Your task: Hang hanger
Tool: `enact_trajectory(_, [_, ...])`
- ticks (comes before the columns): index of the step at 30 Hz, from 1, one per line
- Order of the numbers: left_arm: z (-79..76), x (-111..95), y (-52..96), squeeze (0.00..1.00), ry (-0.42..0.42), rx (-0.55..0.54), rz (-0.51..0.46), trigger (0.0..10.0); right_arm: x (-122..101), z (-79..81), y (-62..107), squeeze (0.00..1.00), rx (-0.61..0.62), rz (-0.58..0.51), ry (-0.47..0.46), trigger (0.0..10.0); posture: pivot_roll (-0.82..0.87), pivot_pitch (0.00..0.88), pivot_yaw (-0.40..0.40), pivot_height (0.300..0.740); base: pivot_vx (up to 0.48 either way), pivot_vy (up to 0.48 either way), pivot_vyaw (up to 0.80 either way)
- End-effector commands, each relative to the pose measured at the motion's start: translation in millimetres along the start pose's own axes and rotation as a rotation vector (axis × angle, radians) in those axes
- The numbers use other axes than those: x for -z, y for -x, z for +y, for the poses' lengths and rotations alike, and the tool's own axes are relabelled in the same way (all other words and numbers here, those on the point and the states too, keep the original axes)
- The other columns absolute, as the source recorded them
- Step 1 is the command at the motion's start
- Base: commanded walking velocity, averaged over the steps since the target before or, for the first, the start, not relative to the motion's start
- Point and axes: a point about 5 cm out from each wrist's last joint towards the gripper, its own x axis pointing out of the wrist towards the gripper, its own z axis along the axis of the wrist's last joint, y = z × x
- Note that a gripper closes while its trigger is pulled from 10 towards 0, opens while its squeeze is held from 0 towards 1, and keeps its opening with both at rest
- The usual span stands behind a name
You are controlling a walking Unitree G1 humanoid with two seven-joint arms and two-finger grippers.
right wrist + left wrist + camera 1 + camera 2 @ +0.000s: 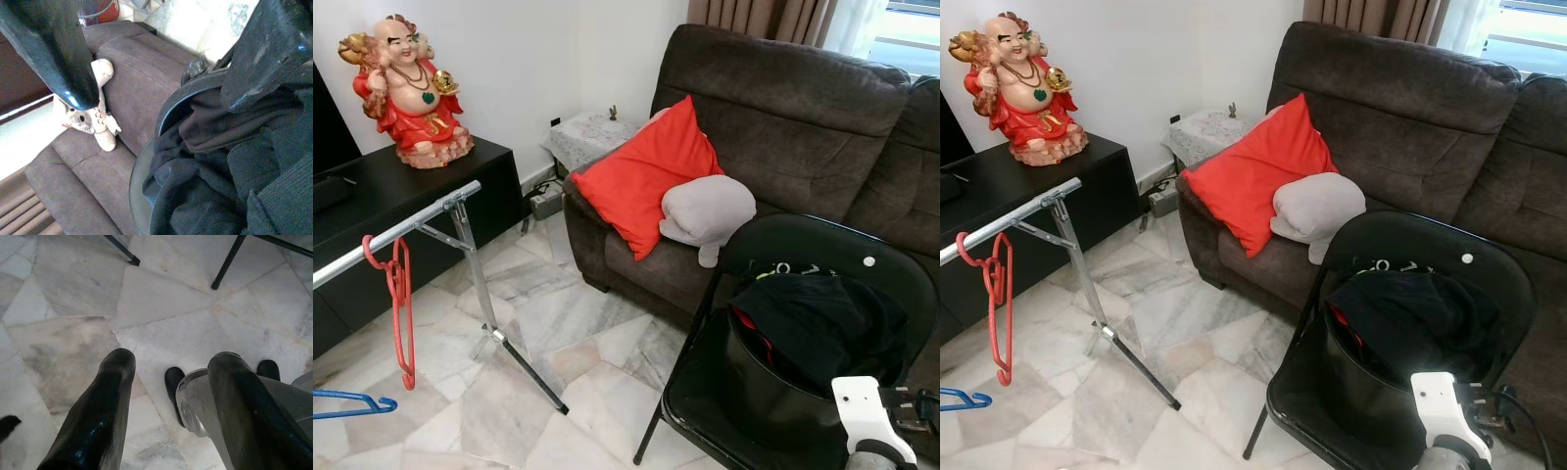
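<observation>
A red hanger (401, 304) hangs by its hook on the silver rack rail (406, 227) at the left. The tip of a blue hanger (350, 402) shows lower down at the left edge. A black folding chair (705, 411) at the right holds a heap of black clothing (822, 328). My right arm (869, 416) rises at the bottom right beside the chair. Its gripper (161, 93) is open just above the dark clothing (220, 186), with nothing between the fingers. My left gripper (173, 362) hangs open over the marble floor.
A brown sofa (783, 117) with a red cushion (646, 176) and a grey pillow (707, 209) stands behind the chair. A black cabinet (372, 196) carries a red statue (409, 88). The rack's leg (524, 362) crosses the floor. A plush toy (90, 120) lies on the sofa.
</observation>
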Motion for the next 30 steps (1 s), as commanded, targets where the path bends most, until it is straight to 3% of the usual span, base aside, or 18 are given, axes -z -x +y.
enact_trajectory(1, [1.3,4,1.6,0.0,0.005,-0.001,0.019,10.0,-3,0.8,-2.3,0.0,-0.013,-0.014,-0.007,10.0,0.1,0.025,0.005,0.74,0.0,0.0,0.0])
enact_trajectory(30, [-0.8,2,0.7,0.0,0.014,0.0,0.008,10.0,-13,9.3,-13.2,0.0,-0.094,-0.053,0.0,10.0,0.11,0.027,-0.002,0.74,0.0,0.0,0.0])
